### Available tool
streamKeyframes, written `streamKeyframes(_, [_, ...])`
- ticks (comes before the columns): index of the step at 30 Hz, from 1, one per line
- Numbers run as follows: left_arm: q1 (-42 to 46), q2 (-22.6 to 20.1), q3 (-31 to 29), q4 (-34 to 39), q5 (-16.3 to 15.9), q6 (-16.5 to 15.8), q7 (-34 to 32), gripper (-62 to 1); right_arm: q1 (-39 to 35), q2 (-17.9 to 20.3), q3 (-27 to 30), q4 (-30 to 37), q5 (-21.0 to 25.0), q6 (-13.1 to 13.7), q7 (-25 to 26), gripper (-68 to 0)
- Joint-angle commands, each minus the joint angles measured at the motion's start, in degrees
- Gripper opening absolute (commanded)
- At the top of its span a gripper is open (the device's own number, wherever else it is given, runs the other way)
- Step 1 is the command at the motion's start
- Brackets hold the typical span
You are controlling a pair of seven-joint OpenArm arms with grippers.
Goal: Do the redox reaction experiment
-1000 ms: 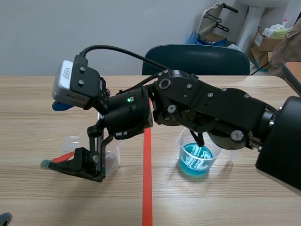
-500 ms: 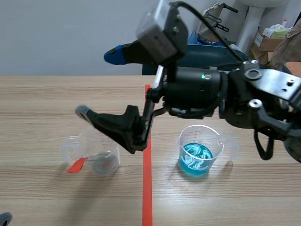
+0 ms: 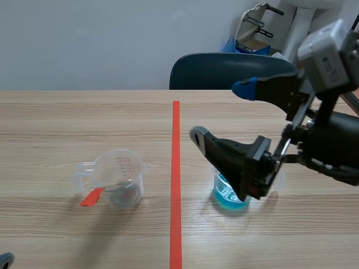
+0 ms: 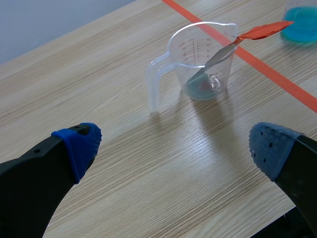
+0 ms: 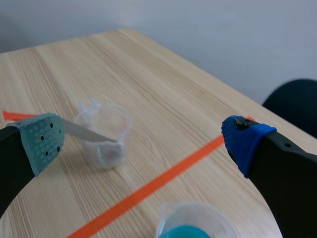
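Left gripper (image 4: 173, 148) is sitting nearest, fingers spread wide, gripping nothing. In its wrist view the clear measuring cup (image 4: 200, 62) is standing upright ahead of it, well apart, with its handle pointing out to the left.

In the scene view the clear cup (image 3: 120, 176) is sitting lower left of centre on the table (image 3: 56, 123). A red-handled spatula (image 3: 91, 196) is leaning in it, blade down inside and red end sticking out over the rim.

The orange-red tape line (image 3: 175, 179) is running up the middle of the frame, between the two cups.

The cup of blue liquid (image 3: 230, 196) is standing right of the line, lower right of centre, partly hidden behind the right arm's lower finger. I cannot tell whether they are touching.

Right gripper (image 3: 220, 111) is drawing back toward the right edge, jaws gaping wide, empty, tips pointing toward the tape line. Its wrist view is showing the blue cup under it and the clear cup ahead, beyond the line.

A dark chair (image 3: 224, 70) is standing behind the table at upper centre, with cardboard boxes (image 3: 322, 47) at upper right.
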Motion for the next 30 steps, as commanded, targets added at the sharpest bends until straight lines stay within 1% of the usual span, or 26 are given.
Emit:
streamKeyframes(1, [-0.15, 0.15, -0.28, 1.29, -0.09, 0.11, -0.92, 1.4, -2.67, -0.04, 2.47, 1.86, 0.87, -0.02, 0.92, 0.4])
streamKeyframes(4, [-0.13, 0.31, -0.28, 1.29, -0.17, 0.09, -0.94, 1.4, -9.27, -0.79, 8.37, 3.87, 0.83, 0.02, 1.01, 0.4])
streamKeyframes(6, [-0.13, 0.59, -0.28, 1.29, -0.35, -0.04, -0.98, 1.4, -12.79, -1.86, 11.30, 5.33, 0.83, 0.07, 1.03, 0.4])
streamKeyframes(9, [-0.13, 1.09, -0.28, 1.31, -0.33, -0.15, -1.05, 1.4, -17.46, -4.37, 14.60, 6.54, 0.39, 0.02, 2.93, 0.4])
streamKeyframes(11, [-0.13, 1.09, -0.28, 1.60, -0.37, -1.29, -1.18, 1.4, -19.43, -5.77, 15.89, 6.60, -1.62, 0.02, 3.96, 0.4])
streamKeyframes(16, [0.07, 1.09, -0.28, 4.48, -0.59, -1.42, 0.68, 1.4, -22.84, -5.86, 16.31, 6.60, -5.70, -0.07, 6.80, 0.4])
streamKeyframes(19, [0.22, 1.09, -0.28, 7.06, -0.59, -1.36, 3.13, 1.4, -23.19, -5.86, 16.28, 6.60, -8.66, -0.20, 7.04, 0.4])
streamKeyframes(22, [0.22, 1.09, -0.28, 9.84, -0.57, -1.27, 6.27, 1.4, -23.15, -5.88, 16.31, 6.60, -9.38, -0.22, 7.10, 0.4])
streamKeyframes(24, [0.39, 1.09, -0.33, 11.82, -0.55, 0.33, 8.17, 1.4, -23.15, -5.88, 16.31, 6.60, -9.40, -0.22, 7.34, 0.4])
streamKeyframes(28, [1.14, 1.09, -0.35, 16.41, -0.52, 3.82, 9.90, 1.4, -23.15, -5.86, 16.28, 6.60, -9.51, -0.22, 7.28, 0.4])
streamKeyframes(30, [1.14, 1.09, -0.35, 18.80, -0.37, 4.50, 11.61, 1.4, -23.15, -5.88, 16.28, 6.60, -9.51, -0.22, 7.26, 0.4])
